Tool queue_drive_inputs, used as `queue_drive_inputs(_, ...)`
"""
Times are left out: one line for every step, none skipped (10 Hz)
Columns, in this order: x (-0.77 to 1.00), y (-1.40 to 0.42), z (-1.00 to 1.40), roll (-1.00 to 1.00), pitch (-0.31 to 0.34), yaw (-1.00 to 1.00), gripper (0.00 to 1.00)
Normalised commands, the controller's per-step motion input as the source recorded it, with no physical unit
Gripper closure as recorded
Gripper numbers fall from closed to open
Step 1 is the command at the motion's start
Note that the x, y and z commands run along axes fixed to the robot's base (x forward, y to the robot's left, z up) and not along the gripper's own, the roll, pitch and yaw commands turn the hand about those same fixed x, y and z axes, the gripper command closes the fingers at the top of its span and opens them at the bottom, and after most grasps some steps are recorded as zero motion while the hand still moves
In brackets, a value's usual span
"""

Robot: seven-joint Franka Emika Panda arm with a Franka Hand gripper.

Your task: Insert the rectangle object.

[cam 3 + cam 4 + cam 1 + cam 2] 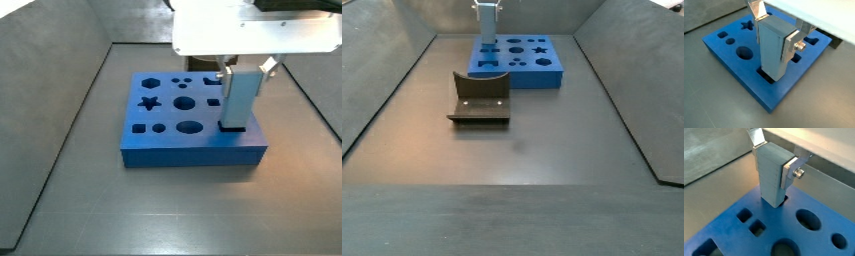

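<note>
The rectangle object (pixel 774 47) is a tall light-blue prism standing upright, its lower end just above a dark rectangular hole near one corner of the blue board (pixel 731 62). My gripper (pixel 776 31) is shut on its upper part, one silver finger (pixel 792 46) on each side. It also shows in a wrist view (pixel 771 173), with its foot over the hole's rim. In a side view the prism (pixel 239 98) stands at the board's (pixel 187 150) right side. In a side view it (pixel 485 22) rises at the far end above the board (pixel 523 68).
The board has several other shaped holes: a star (pixel 747 24), a circle (pixel 745 52), squares (pixel 751 223). The dark fixture (pixel 478 97) stands in front of the board. Grey sloped walls (pixel 382 90) enclose the floor.
</note>
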Motion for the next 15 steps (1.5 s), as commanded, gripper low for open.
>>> queue_drive_inputs(-0.11, -0.18, -0.28, 0.02, -0.041, 0.01, 1.0)
queue_drive_inputs(0.02, -0.21, -0.4, 0.09, 0.0, 0.04, 1.0)
queue_drive_inputs(0.11, -0.15, -0.53, 0.16, 0.0, 0.08, 1.0)
queue_drive_inputs(0.19, -0.15, -0.63, 0.2, 0.0, 0.08, 1.0)
queue_drive_inputs(0.1, -0.07, -0.69, 0.21, -0.024, 0.12, 1.0)
queue_drive_inputs(0.05, 0.0, -0.76, 0.2, -0.051, 0.15, 1.0)
queue_drive_inputs(0.0, 0.0, -0.77, 0.16, -0.07, 0.18, 1.0)
queue_drive_inputs(0.0, 0.1, -0.81, 0.1, -0.057, 0.17, 1.0)
queue_drive_inputs(0.0, 0.04, -0.87, 0.01, 0.0, 0.05, 1.0)
queue_drive_inputs(0.06, 0.05, -0.85, -0.03, 0.12, -0.08, 1.0)
queue_drive_inputs(0.0, 0.11, -0.84, -0.07, 0.154, -0.17, 1.0)
queue_drive_inputs(0.0, 0.03, -0.88, -0.04, 0.157, -0.16, 1.0)
queue_drive_inputs(0.0, 0.0, -0.97, -0.02, 0.099, -0.13, 1.0)
queue_drive_inputs(0.0, 0.02, -0.31, -0.14, -0.037, 0.0, 1.0)
queue_drive_inputs(0.0, -0.01, 0.0, 0.01, 0.006, 0.0, 1.0)
